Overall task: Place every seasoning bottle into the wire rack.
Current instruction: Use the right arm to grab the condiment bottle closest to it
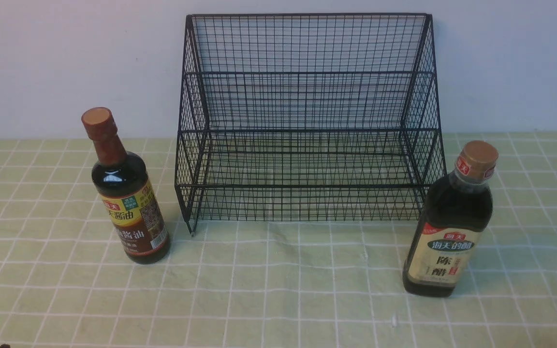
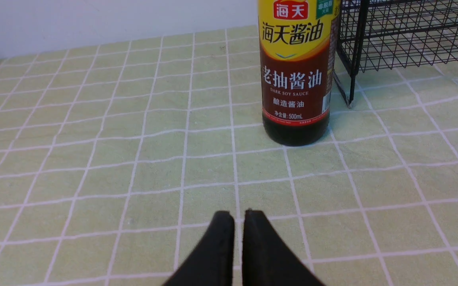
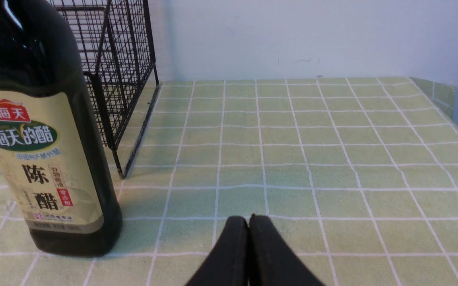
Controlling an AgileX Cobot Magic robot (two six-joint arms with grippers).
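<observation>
closed black tips of the left gripper sit nearest in the left wrist view, drawn almost together, holding nothing; right gripper likewise, tips touching, empty; both low over the checked cloth, short of their bottles

slim-necked bottle, red-brown cap, yellow-brown label; upright on the cloth just beside the rack's left front foot, not touching it; larger bottle, tan cap, cream label; upright off the right front corner, near the mesh; wire rack stands back against the wall, tiers bare; neither bottle is in it

risks, as i judge them: jaws need to spread before any approach; coming in shut would shove a bottle over, both being tall on narrow bases; the slim one sits close to the rack's foot, so a finger passing on that side may catch wire and drag the rack; glossy bodies may slip if gripped on the sloped shoulder; too low a lift would knock a bottle's base on the front rail of the lowest tier; wrinkles in the cloth could tip a nudged bottle
</observation>
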